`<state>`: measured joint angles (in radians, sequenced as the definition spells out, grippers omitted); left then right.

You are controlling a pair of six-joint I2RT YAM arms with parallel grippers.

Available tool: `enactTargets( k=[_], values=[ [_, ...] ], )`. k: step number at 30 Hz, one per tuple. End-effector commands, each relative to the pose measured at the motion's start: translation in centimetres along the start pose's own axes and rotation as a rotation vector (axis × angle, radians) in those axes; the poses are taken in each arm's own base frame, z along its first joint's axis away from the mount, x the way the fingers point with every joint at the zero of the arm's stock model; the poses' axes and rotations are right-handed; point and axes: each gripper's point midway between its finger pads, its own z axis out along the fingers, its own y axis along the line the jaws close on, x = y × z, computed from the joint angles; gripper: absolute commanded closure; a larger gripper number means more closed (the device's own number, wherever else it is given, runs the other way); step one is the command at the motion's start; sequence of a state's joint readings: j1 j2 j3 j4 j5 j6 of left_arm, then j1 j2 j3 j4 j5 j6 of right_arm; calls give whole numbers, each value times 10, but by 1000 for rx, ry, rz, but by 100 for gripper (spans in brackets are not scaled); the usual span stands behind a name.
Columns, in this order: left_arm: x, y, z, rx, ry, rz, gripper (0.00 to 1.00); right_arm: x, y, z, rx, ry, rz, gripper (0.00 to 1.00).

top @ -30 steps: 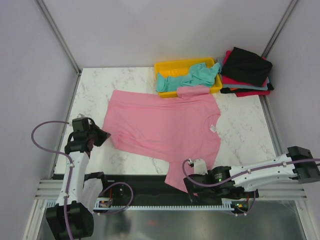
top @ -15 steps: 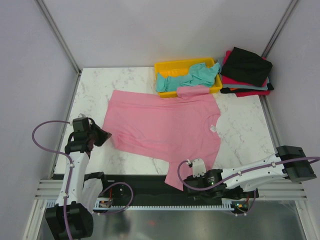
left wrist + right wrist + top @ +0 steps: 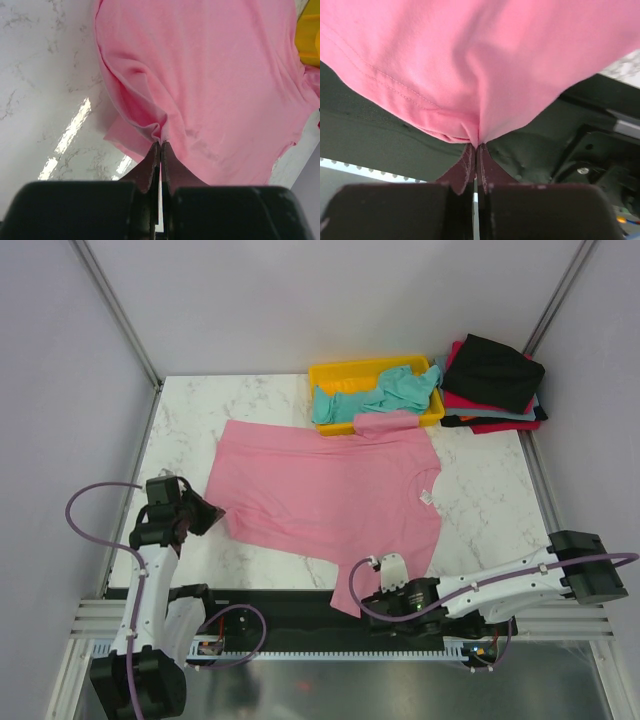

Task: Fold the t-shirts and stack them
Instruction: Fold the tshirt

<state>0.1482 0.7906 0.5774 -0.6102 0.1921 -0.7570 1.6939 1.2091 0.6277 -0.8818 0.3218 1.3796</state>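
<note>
The pink t-shirt lies spread across the marble table, its bottom corner hanging over the near edge. My left gripper is shut on a pinch of the shirt's left edge. My right gripper is shut on the overhanging corner of the pink shirt below the table edge. A teal t-shirt lies crumpled in the yellow tray. A black t-shirt tops a folded pile, with a red one under it, at the back right.
The yellow tray stands at the back middle, touching the pink shirt's sleeve. The folded pile sits at the back right corner. A dark rail runs along the near table edge. Grey walls close in both sides.
My right gripper has shut on the hanging corner of the pink shirt. The left gripper kept its grip and barely moved.
</note>
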Motion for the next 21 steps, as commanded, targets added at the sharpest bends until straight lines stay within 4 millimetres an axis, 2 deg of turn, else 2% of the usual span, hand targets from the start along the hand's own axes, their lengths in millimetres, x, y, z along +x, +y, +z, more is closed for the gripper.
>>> enactTargets(
  k=[1, 2, 3, 4, 6, 7, 8, 12, 17, 21],
  values=[
    [7, -13, -18, 35, 58, 18, 98, -30, 7, -33, 16, -102, -22, 100],
    [10, -15, -21, 40, 75, 19, 98, -35, 8, -40, 22, -116, -37, 100],
    [11, -19, -25, 53, 85, 20, 98, -42, 1, -46, 59, -142, -56, 100],
    [13, -22, -29, 72, 97, 27, 98, -50, 9, -57, 46, -159, -51, 100],
    [20, -22, -38, 73, 123, 29, 98, -61, 4, -67, 81, -200, -66, 100],
    [21, -23, -43, 88, 123, 44, 98, -68, 7, -75, 69, -219, -58, 100],
    [26, -18, -48, 62, 139, 45, 98, -72, 1, -79, 88, -236, -60, 100],
    [19, -11, -67, 9, 105, 126, 98, -94, -8, -96, 70, -344, 16, 100],
    [7, 2, -69, -76, 61, 185, 98, -127, -27, -107, 84, -444, 70, 100],
    [1, -4, -59, -81, 120, 208, 98, -164, -54, -120, 115, -516, 158, 100]
  ],
)
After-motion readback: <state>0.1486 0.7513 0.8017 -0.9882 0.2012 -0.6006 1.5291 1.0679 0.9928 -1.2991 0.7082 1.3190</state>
